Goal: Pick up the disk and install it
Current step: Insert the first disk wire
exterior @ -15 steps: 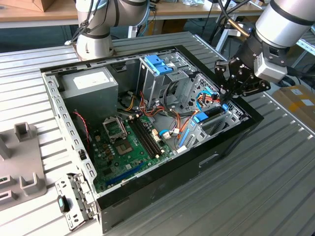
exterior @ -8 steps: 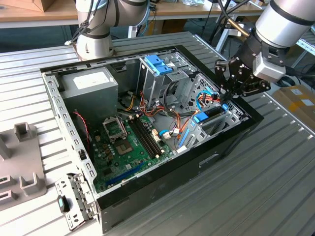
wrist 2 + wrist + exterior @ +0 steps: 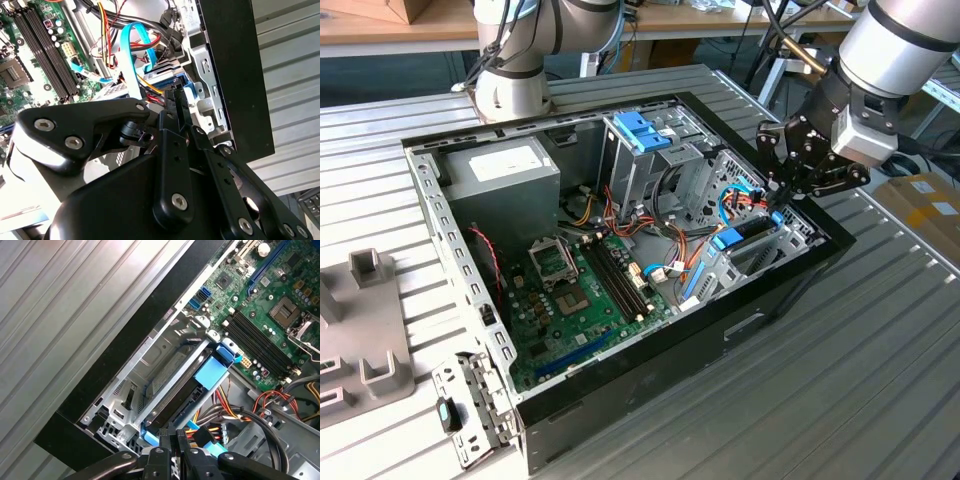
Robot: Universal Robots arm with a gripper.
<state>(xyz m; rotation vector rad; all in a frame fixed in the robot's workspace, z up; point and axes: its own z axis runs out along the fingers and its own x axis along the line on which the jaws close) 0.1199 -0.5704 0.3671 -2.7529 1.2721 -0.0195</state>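
black gripper (image 3: 782, 193) on a grey arm (image 3: 900, 45), angled downward, jaws drawn close together

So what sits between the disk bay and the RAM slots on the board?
In the exterior view, a tangle of cables with white connectors lies between the disk in its bay and the RAM slots; the first wrist view shows orange and black wires there too.

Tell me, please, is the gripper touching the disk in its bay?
Cannot tell. In the first wrist view the gripper meets the blue-framed disk at its end, but neither contact nor gap shows plainly.
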